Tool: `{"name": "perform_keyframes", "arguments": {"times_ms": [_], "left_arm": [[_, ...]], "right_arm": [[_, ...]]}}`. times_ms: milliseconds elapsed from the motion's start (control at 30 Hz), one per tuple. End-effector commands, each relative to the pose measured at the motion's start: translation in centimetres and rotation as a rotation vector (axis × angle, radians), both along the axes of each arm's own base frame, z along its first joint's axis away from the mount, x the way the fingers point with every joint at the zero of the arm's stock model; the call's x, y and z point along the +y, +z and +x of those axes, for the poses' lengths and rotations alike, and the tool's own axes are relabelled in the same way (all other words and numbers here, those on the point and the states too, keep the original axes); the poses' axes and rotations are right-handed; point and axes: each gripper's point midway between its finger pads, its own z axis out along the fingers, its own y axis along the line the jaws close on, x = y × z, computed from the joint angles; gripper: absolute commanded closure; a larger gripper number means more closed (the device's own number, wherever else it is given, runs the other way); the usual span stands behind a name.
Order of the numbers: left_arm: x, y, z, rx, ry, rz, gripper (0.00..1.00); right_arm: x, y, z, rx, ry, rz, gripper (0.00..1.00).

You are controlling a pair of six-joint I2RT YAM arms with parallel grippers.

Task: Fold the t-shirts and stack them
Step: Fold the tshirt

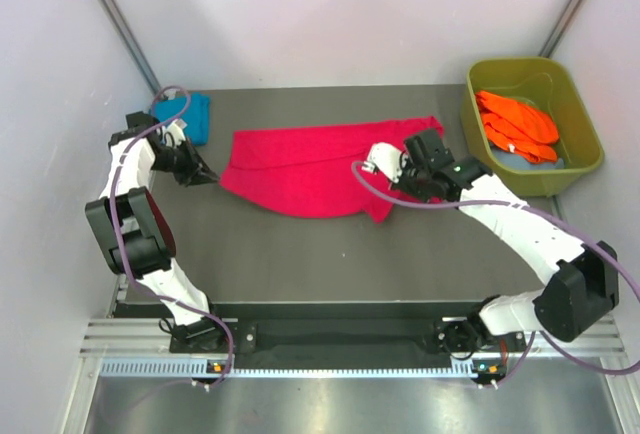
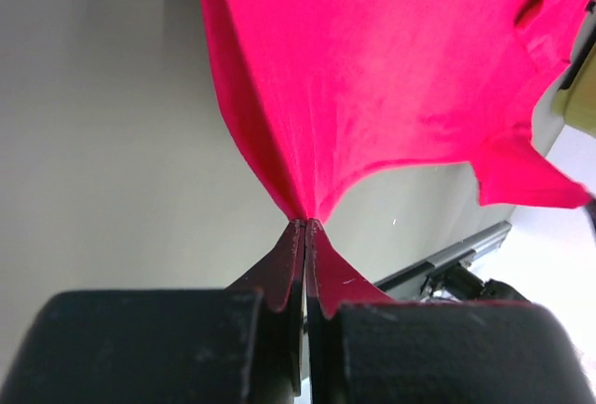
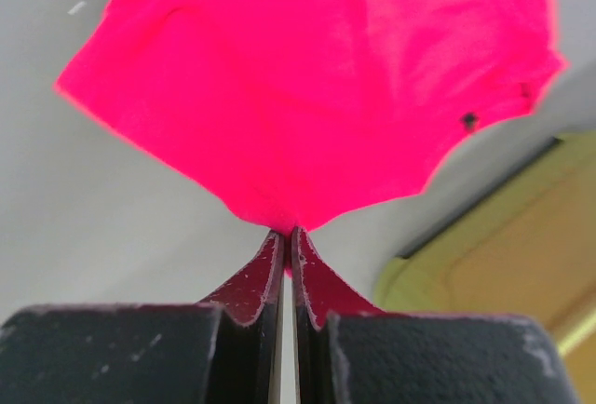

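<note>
The crimson-pink t-shirt (image 1: 310,169) lies spread across the middle of the dark table. My left gripper (image 1: 212,178) is shut on its left edge; in the left wrist view the cloth (image 2: 391,78) pulls taut from the closed jaws (image 2: 306,223). My right gripper (image 1: 385,190) is shut on its lower right edge; in the right wrist view the cloth (image 3: 317,87) fans out from the closed jaws (image 3: 287,232). A teal-blue t-shirt (image 1: 190,114) lies folded at the far left. Orange t-shirts (image 1: 518,124) lie in the tub.
The olive-green plastic tub (image 1: 580,169) stands at the far right, its rim also in the right wrist view (image 3: 521,255). Grey walls close in the table on three sides. A metal rail (image 1: 340,339) runs along the near edge.
</note>
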Motion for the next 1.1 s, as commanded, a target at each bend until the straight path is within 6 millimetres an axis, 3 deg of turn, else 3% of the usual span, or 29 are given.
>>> {"name": "perform_keyframes", "arguments": {"times_ms": [0, 233, 367, 600, 733, 867, 1067], "left_arm": [[0.4, 1.9, 1.1, -0.069, -0.02, 0.012, 1.0], [1.3, 0.3, 3.1, -0.057, -0.004, 0.023, 1.0], [2.0, -0.6, 4.8, -0.052, 0.0, 0.033, 1.0], [2.6, -1.1, 8.0, -0.084, -0.027, 0.071, 1.0], [1.6, -0.4, 10.1, -0.132, -0.06, 0.092, 1.0], [0.4, -1.7, 11.0, -0.125, -0.103, 0.103, 1.0], [-0.6, -2.2, 13.3, -0.164, -0.149, 0.147, 1.0]], "right_arm": [[-0.1, 3.7, 4.0, -0.133, -0.081, 0.082, 1.0], [-0.6, 6.7, 9.4, -0.222, -0.194, 0.168, 1.0], [-0.9, 7.2, 12.1, -0.239, -0.225, 0.178, 1.0], [-0.7, 5.6, 16.8, -0.224, -0.269, 0.184, 1.0], [-0.7, 4.9, 19.2, -0.225, -0.288, 0.187, 1.0], [-0.5, 4.1, 21.3, -0.225, -0.299, 0.19, 1.0], [-1.0, 4.0, 23.7, -0.247, -0.34, 0.214, 1.0]]}}
